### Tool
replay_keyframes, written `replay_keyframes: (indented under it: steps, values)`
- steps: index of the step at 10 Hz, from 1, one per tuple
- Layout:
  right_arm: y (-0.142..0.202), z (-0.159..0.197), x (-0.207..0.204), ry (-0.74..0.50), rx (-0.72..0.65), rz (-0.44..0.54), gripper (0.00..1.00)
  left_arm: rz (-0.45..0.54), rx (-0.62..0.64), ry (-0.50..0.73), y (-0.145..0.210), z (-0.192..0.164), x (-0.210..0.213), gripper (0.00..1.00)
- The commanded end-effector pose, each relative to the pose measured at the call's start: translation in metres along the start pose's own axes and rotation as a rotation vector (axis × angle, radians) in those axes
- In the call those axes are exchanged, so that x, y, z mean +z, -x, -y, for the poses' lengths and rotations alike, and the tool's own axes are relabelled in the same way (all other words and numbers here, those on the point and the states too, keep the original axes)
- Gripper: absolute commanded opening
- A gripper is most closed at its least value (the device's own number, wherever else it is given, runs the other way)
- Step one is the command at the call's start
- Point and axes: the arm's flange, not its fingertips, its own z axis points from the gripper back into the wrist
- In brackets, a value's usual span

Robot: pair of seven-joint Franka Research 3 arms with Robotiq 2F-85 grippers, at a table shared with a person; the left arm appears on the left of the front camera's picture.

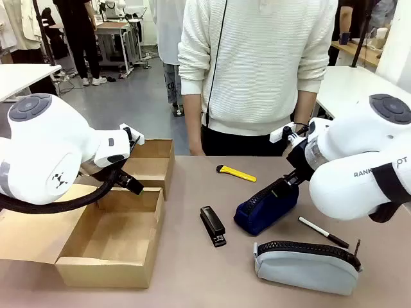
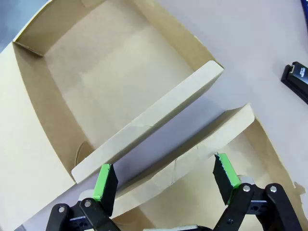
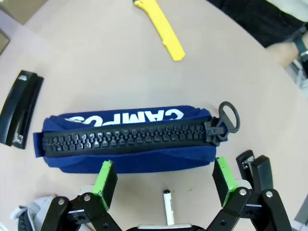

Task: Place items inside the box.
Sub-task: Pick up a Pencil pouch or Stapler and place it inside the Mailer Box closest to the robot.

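Over the navy pouch [image 3: 125,139], right pincer [image 3: 163,166] spread, empty; left pincer [image 2: 163,163] spread over the box [image 2: 159,113].

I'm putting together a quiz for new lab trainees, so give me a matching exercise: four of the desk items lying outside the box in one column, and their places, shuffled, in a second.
Things:
1. yellow utility knife
2. black stapler
3. navy pouch
4. grey pencil case

Places:
A. just below the open right claw
B. farthest from the robot, nearest the person
C. between the box and the navy pouch
D. nearest the robot's edge, beside the marker

Pairs: 1-B; 2-C; 3-A; 4-D
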Motion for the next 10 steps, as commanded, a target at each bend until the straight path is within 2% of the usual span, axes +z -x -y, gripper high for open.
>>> replay_keyframes:
  steps: [1, 10]
  values:
    - [0.0, 0.0, 0.0, 0.0, 0.0, 0.0, 1.0, 0.0, 0.0, 0.0, 0.0, 0.0, 0.0, 1.0]
    - [0.0, 0.0, 0.0, 0.0, 0.0, 0.0, 1.0, 0.0, 0.0, 0.0, 0.0, 0.0, 0.0, 1.0]
